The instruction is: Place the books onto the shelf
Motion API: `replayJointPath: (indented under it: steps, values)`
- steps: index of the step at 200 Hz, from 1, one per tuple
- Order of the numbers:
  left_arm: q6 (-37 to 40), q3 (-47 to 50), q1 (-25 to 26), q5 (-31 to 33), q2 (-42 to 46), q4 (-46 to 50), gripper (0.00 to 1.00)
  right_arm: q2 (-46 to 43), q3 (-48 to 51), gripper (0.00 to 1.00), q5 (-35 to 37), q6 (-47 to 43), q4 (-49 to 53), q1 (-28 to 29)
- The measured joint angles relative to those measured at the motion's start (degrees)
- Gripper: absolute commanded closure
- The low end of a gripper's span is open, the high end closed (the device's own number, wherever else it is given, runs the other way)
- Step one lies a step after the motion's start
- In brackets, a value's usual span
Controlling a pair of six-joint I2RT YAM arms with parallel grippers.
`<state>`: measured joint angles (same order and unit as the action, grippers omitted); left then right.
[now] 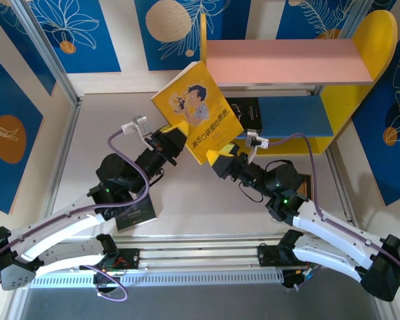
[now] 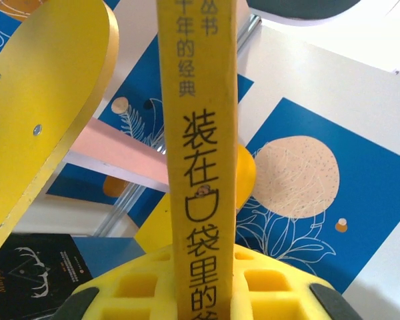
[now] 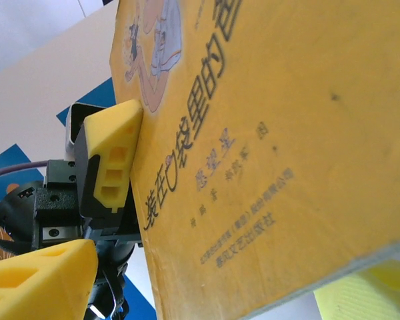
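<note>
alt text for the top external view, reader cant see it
A yellow book is held above the table, the left pincer shut on its spine and the right pincer open around its lower corner. Behind stands a yellow-sided shelf, pink board above, blue board below with a dark book on it.

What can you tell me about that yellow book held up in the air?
The yellow book is a thin paperback, bright yellow, with a cartoon figure and dark Chinese lettering on cover and spine. It hangs tilted above the table, in front of the shelf. The left gripper is shut on its spine edge; the right gripper has open jaws straddling its lower corner.
</note>
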<state>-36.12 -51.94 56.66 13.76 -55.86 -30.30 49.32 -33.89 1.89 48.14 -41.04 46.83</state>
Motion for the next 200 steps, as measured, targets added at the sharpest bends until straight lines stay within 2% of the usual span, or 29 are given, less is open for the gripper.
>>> replayJointPath:
  steps: [40,53,69,104,132,149,165,200]
  values:
    - [-0.02,0.37,0.0,-0.2,0.0,-2.08,1.0,1.14,0.0,0.39,1.07,0.37,-2.78,0.0]
    - [-0.04,0.37,0.0,-0.2,0.0,-2.38,1.0,1.27,0.15,0.52,1.44,0.2,-3.74,0.0]
    - [-0.48,0.37,0.07,-0.26,0.0,-3.13,1.0,1.29,0.59,0.64,2.16,0.55,-4.85,-0.02]
    - [-0.66,0.37,0.15,0.26,-0.15,-3.17,1.0,1.25,0.66,0.82,2.4,0.02,-5.95,-0.02]
    - [-0.66,-0.09,0.11,0.87,-0.57,-2.21,0.62,0.02,0.66,0.87,2.05,-1.09,-4.92,-0.46]
    - [0.09,-2.69,0.15,1.62,-0.63,3.89,0.44,-1.7,0.59,0.88,0.92,-2.56,-1.81,-1.44]
    - [0.48,-5.77,0.13,3.19,-0.66,9.75,0.38,-4.35,0.28,0.89,-0.57,-4.42,3.52,-2.89]
    - [2.05,-10.84,-1.18,5.88,-0.37,23.63,0.33,-9.18,-2.95,0.9,-3.89,-7.72,15.67,-7.61]
